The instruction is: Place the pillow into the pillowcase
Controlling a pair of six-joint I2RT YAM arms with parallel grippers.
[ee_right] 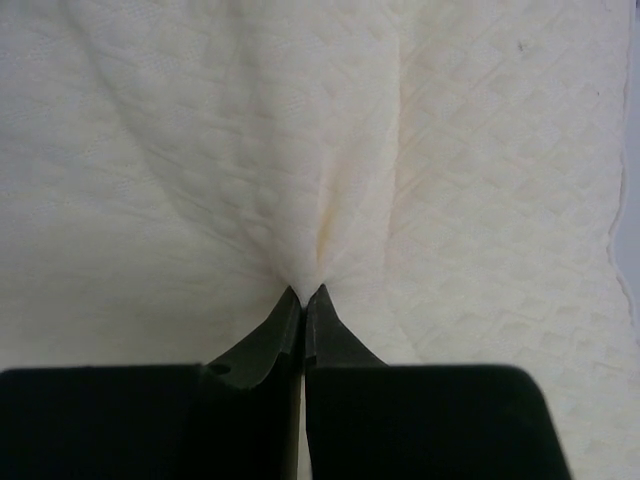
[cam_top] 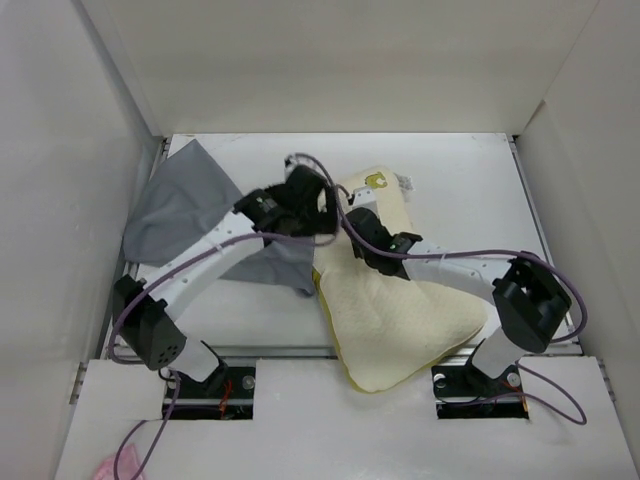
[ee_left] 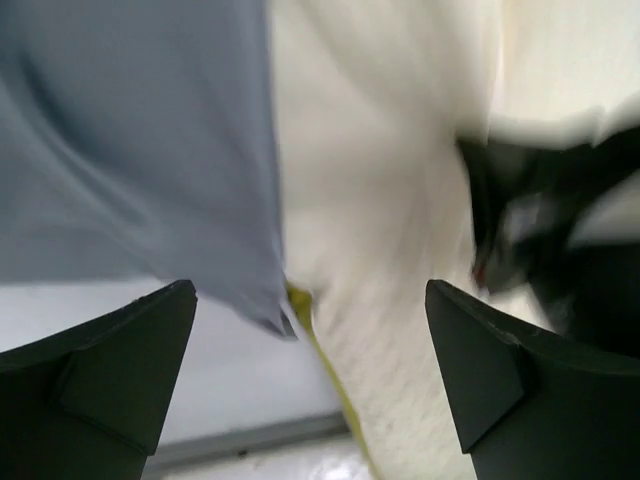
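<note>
The cream-yellow pillow [cam_top: 400, 320] lies right of centre, one end near the table's front edge, the other under the grippers. The grey pillowcase [cam_top: 185, 205] lies crumpled at the left, its near corner reaching the pillow's edge. My right gripper [cam_top: 356, 240] is shut, pinching a fold of the pillow [ee_right: 300, 200]. My left gripper [cam_top: 318, 205] is open and holds nothing, hovering over the seam where the pillowcase [ee_left: 130, 150] meets the pillow [ee_left: 380, 250]; the pillow's yellow edge [ee_left: 325, 360] runs between its fingers.
White walls enclose the table on the left, back and right. A small tag [cam_top: 403, 183] sticks out at the pillow's far end. Bare white table [cam_top: 470, 190] lies at the back right. Cables trail from both arms.
</note>
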